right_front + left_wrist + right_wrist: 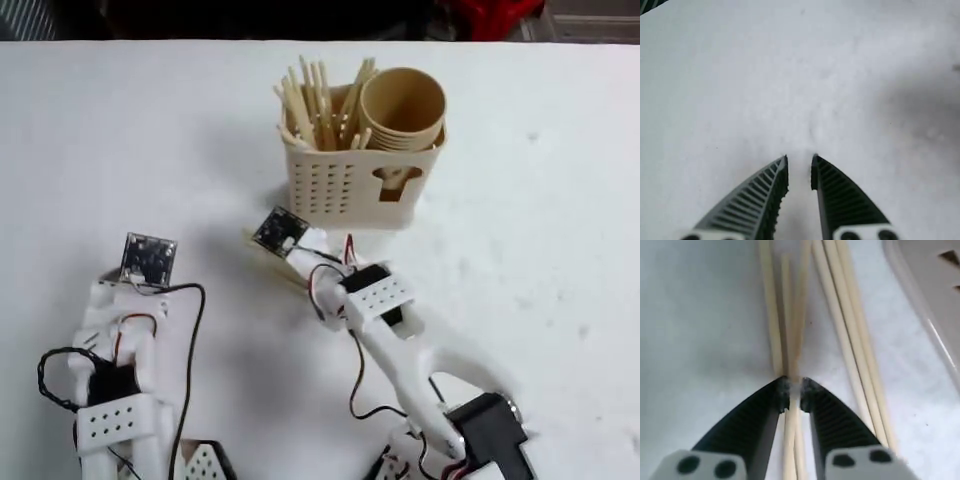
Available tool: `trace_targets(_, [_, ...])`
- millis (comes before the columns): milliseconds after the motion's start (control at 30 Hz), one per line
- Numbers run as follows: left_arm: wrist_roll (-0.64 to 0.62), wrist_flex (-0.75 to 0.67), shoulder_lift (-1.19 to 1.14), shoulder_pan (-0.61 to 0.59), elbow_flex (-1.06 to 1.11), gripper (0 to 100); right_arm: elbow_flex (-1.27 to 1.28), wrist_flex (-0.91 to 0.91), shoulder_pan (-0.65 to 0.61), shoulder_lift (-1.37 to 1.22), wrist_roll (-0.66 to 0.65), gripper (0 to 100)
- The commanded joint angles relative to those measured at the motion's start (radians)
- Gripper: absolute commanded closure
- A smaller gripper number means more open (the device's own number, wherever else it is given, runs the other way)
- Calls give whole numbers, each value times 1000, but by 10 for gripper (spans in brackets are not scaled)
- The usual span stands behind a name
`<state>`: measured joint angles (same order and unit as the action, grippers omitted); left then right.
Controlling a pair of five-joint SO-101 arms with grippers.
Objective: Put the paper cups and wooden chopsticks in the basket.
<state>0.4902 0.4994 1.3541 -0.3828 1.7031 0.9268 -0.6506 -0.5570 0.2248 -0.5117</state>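
Basket: you have the basket standing upright in the upper centre of the high view, on the white table. Part of its wall also shows in the right wrist view.
Paper cups: the stacked paper cups sit mouth up in the basket's right-hand part.
Stored chopsticks: a bunch of stored chopsticks stands on end in the basket's left-hand part, fanning out above the rim.
Loose chopsticks: the loose chopsticks lie flat on the table beside the basket wall, roughly parallel to one another.
Right arm: your right arm runs from the lower right of the high view up to just below and left of the basket.
Right gripper: the right gripper is low over the table with its tips closed in on the gripped chopsticks, which fill the narrow gap between the jaws.
Left arm: your left arm is in the lower left of the high view, well apart from the basket.
Left gripper: the left gripper has its tips slightly apart, with nothing between them and bare table below.
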Motion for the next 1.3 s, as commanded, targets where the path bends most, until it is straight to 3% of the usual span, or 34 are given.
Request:
trace_targets(0, [-6, -18, 10, 13, -5, 906, -37, -4, 8, 42, 9, 980])
trace_targets(233, [-6, -18, 10, 13, -5, 906, -44, -33, 8, 73, 9, 981])
trace_targets(567, [-6, -18, 10, 13, -5, 906, 5, -140, 8, 473, 12, 981])
trace_targets(800, [-6, -18, 10, 13, -5, 906, -269, -162, 8, 702, 127, 981])
trace_targets(1133, [-6, -18, 10, 13, -5, 906, -612, 323, 7, 595, 150, 981])
trace_targets(1267, [-6, -18, 10, 13, -5, 906, -692, 389, 18, 426, 152, 981])
